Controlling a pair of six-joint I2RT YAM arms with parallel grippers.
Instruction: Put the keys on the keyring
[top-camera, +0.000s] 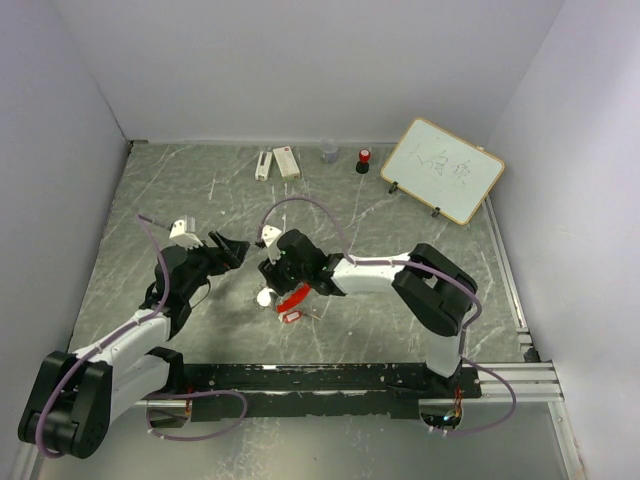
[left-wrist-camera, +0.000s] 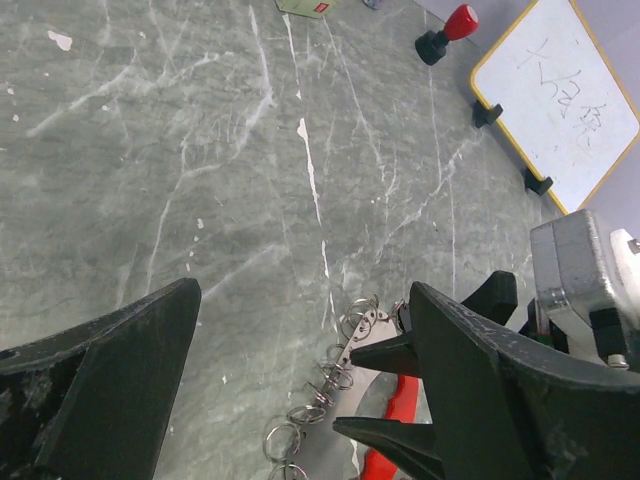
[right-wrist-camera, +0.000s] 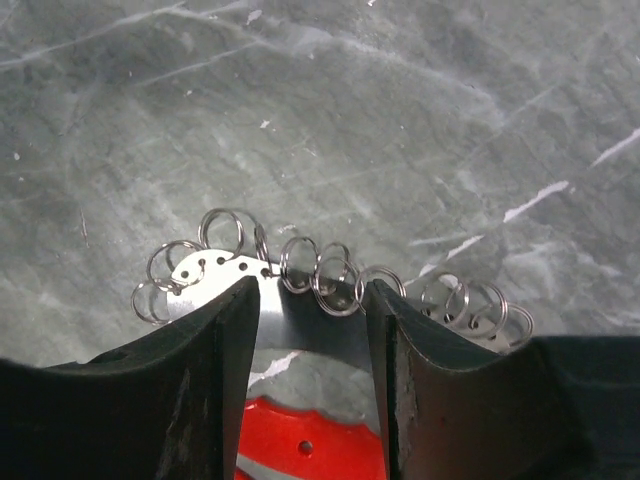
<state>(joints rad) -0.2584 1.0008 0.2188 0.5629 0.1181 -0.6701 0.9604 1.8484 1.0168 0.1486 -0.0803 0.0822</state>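
Observation:
The keyring lies at the table's middle: a curved grey plate (right-wrist-camera: 215, 272) carrying several thin silver rings (right-wrist-camera: 300, 262), with a red oblong fob (top-camera: 293, 298) just below it. My right gripper (right-wrist-camera: 312, 290) hangs over the plate with its jaws partly apart. The plate runs across under both fingers and out past each side. One small key with a red tag (top-camera: 291, 317) rests on the table just in front of the fob. My left gripper (left-wrist-camera: 300, 290) is wide open and holds nothing. It sits left of the rings (left-wrist-camera: 320, 385), facing the right gripper's fingertips (left-wrist-camera: 400, 355).
A small whiteboard (top-camera: 442, 170) leans at the back right. A red-capped black cylinder (top-camera: 363, 160), a little grey cup (top-camera: 329, 153) and white blocks (top-camera: 278, 162) stand along the back edge. White walls enclose three sides. A black rail (top-camera: 330, 378) runs along the near edge.

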